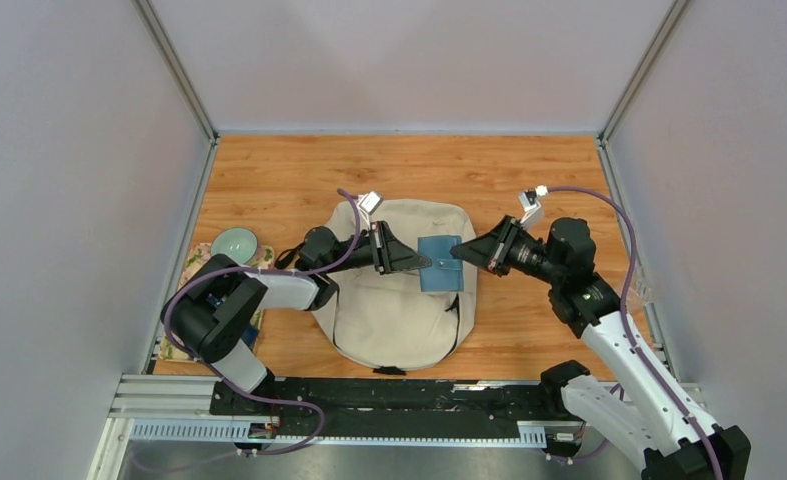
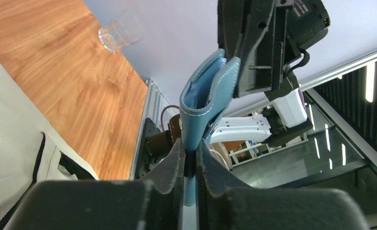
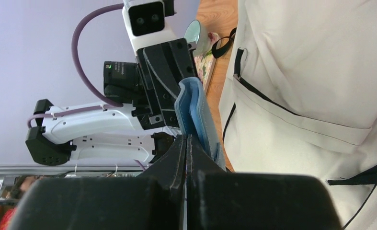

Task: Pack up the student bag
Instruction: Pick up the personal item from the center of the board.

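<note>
student bag [image 1: 399, 300]: cream-beige, soft, lying flat at the centre of the wooden table [image 1: 289, 180], front face up, black-edged front pocket showing in the right wrist view. long axis running far to near, rounded end towards the near side. whether any zip stands open: not clear from these angles.

blue wallet [image 1: 440, 262]: folded, white-stitched, held off the fabric over the right half of the bag, long axis running far to near.

left gripper [image 1: 424, 263]: reaching in over the bag from its left side, clenched on the wallet's left edge, the leather pinched between the pads.

right gripper [image 1: 456, 257]: coming in from the bag's right edge, clamped on the opposite edge of the same wallet.

key relation: bag directly below the shared wallet; both arms about equally near. judged step: handover or joint carry above the bag, with a way in to be found before lowering.

outlying: teal bowl [image 1: 234, 243] at the left edge, clear glass [image 2: 118, 32] at the right edge, both well apart from the bag.
</note>
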`<state>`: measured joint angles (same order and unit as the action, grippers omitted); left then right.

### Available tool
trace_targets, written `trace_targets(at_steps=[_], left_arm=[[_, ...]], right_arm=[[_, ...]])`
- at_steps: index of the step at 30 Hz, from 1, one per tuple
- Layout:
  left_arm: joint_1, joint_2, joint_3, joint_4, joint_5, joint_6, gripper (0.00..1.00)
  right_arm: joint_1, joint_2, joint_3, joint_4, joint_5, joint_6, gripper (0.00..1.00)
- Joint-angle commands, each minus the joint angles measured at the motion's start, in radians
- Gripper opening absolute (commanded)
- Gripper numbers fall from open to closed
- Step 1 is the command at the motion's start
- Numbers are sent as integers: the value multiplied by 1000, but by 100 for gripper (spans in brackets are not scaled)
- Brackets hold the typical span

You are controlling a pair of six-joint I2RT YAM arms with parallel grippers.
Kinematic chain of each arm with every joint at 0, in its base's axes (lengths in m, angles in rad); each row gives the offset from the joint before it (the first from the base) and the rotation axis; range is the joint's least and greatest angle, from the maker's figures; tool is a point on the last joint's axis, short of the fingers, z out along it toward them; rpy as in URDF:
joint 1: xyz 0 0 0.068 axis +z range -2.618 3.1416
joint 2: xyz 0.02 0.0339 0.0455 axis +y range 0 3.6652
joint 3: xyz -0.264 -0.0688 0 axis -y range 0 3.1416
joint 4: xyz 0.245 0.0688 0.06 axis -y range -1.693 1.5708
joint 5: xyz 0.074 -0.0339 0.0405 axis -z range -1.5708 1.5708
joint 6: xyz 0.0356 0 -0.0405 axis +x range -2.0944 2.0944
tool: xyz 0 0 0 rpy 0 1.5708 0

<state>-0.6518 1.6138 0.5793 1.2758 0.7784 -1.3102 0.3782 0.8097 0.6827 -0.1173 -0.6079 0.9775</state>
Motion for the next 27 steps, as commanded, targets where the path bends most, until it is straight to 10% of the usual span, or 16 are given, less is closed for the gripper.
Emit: trace_targets(at_steps=[1,4,8,11,27], left_arm=[[-6,-60,10,218,24,15,3],[-5,-93,-7,175,22,41,0],[-6,-147,-24,70,22,100,0],[-6,-198,-36,-24,19,155,0],[-6,-308,-36,-337,-13,299,0]], right_arm=[[8,-17,-3,-14,42,-16,0],[8,-32,-5,-66,80,-37,8],[7,-66,12,-179,151,-92,53],[7,-107,24,-271,221,-143,65],[10,-155,-49,-167,92,-125,71]])
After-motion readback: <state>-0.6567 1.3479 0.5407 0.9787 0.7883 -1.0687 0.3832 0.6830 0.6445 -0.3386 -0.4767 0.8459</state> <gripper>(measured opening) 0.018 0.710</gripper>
